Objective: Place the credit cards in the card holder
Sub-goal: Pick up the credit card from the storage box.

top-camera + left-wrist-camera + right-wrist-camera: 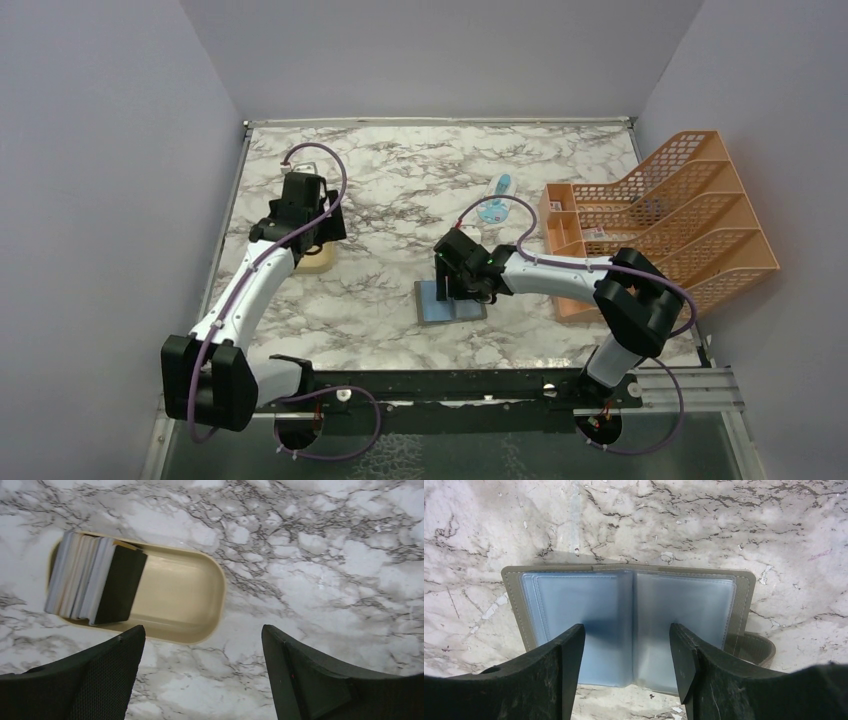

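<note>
The card holder (449, 302) lies open and flat on the marble table, its pale blue pockets (629, 620) facing up and its tab clasp (756, 647) at the right. My right gripper (626, 652) is open, just above it, its fingers either side of the centre fold. The credit cards (82, 575) stand as a stack of several on edge in the left end of a tan oval tray (175, 605), a dark card at the front of the stack. My left gripper (202, 670) is open and empty above the table just beside the tray (312, 262).
A large orange mesh file rack (660, 215) stands at the right edge, close to the right arm's elbow. A light blue-and-white packet (496, 200) lies on the table beyond the card holder. Purple walls close in on three sides.
</note>
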Robot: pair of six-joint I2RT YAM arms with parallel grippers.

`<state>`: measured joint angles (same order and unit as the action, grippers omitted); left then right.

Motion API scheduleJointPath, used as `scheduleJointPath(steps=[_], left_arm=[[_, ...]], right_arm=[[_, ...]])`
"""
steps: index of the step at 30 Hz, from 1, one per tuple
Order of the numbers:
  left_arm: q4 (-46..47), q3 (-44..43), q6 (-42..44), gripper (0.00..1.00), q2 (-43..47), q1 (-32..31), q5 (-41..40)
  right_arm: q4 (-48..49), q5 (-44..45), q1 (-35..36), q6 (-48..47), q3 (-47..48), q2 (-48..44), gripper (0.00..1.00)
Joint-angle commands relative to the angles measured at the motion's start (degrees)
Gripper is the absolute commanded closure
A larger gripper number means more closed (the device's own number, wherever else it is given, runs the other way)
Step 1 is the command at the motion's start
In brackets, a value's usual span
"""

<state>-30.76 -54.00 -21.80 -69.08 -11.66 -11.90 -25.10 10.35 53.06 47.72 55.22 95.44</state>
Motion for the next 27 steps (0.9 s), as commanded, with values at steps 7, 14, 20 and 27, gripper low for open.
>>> scheduleJointPath(steps=[7, 14, 20, 27], left_arm=[[0.8, -2.8, 18.1, 0.07, -5.0, 5.1, -1.8], [2.2, -3.2, 21.0, 0.11, -9.5, 5.5, -6.3], [6.1, -1.7, 28.0, 0.12, -7.5, 7.5, -6.1], [10.5, 2.2, 32.9, 0.13, -4.9, 11.0, -6.8]], right_arm=[[2.5, -1.3, 0.4, -1.8, -1.7, 1.5, 0.38], [2.8, -1.6, 0.4, -3.2, -2.0, 0.5, 0.39], [3.0, -1.7, 0.4, -3.8, -2.3, -0.1, 0.39], [2.6, -2.0, 0.4, -4.2, -2.2, -1.1, 0.4]])
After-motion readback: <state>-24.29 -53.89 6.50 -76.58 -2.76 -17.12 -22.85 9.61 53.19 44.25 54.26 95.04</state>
